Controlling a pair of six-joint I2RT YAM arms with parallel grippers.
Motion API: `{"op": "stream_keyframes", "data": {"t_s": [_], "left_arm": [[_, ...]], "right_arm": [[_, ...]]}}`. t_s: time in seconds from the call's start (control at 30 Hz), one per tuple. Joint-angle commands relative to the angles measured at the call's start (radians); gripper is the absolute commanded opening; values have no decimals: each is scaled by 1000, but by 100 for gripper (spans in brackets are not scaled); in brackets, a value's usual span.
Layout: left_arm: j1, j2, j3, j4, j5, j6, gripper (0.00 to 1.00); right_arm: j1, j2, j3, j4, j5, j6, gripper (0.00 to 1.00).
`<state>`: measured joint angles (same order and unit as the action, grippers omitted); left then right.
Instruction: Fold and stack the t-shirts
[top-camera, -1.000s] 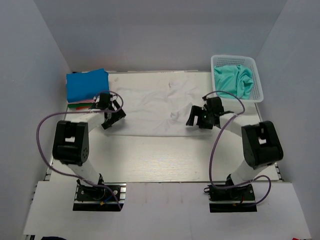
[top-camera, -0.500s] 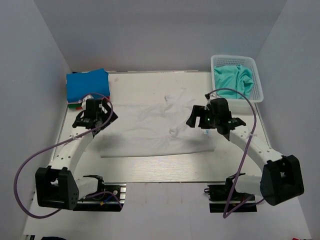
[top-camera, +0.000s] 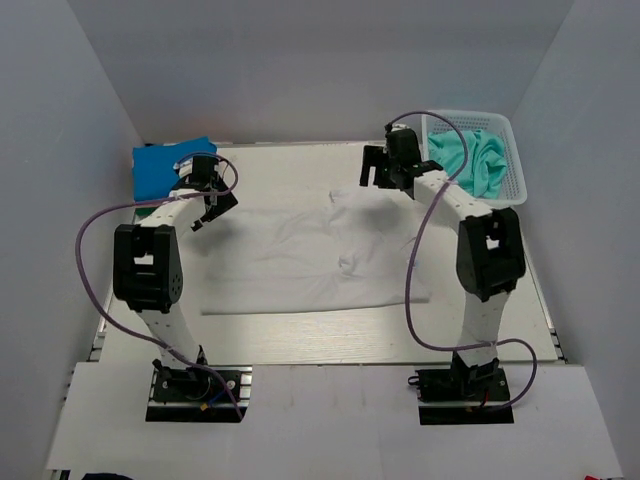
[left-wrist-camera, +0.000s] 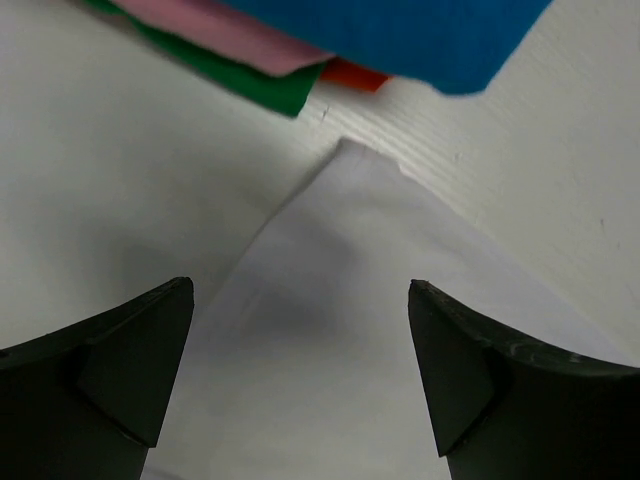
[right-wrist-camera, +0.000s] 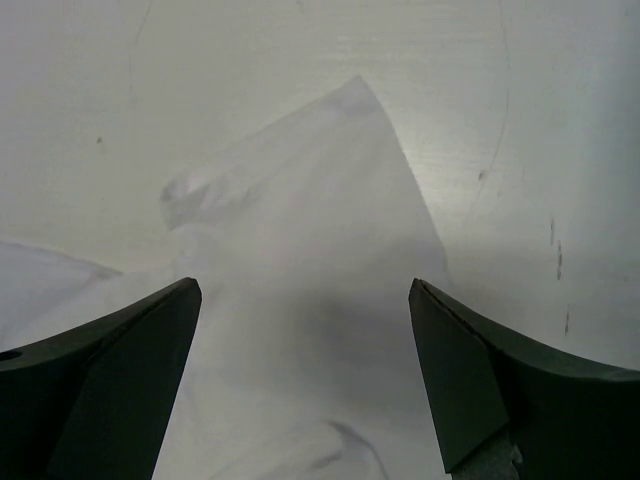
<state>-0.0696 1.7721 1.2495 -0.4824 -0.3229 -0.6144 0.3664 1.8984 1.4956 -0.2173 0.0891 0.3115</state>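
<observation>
Two claws, the left claw (top-camera: 213, 208) and the right claw (top-camera: 385, 177), hang spread and empty above the far corners of the white t-shirt (top-camera: 310, 260), which lies flat on the tabletop (top-camera: 320, 340) near the folded stack (top-camera: 170, 170). Centre each corner between the fingers, descend until cloth is met, pinch both layers, then raise both corners evenly and carry them toward the near hem, keeping the fold straight.

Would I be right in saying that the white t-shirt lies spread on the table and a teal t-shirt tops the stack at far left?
Not quite: a blue t-shirt tops that stack, as the top external view shows; the teal t-shirt lies in the basket. The white t-shirt is indeed spread out.
</observation>
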Motion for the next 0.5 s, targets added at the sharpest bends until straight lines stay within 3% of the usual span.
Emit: {"op": "stream_keyframes", "data": {"t_s": [0.0,0.23,0.37,0.47], "left_arm": [[21,76,103,12,2,18,98],[53,213,182,31,45,18,76],[62,245,182,56,85,18,54],[62,254,182,68,85,18,52]], "right_arm": [[-20,85,190,-60,75,-75,90],[-38,402,566,-108,63,-179,90],[-46,514,618,-30,23,-193,90],[-46,550,615,7,11,-195,90]]}}
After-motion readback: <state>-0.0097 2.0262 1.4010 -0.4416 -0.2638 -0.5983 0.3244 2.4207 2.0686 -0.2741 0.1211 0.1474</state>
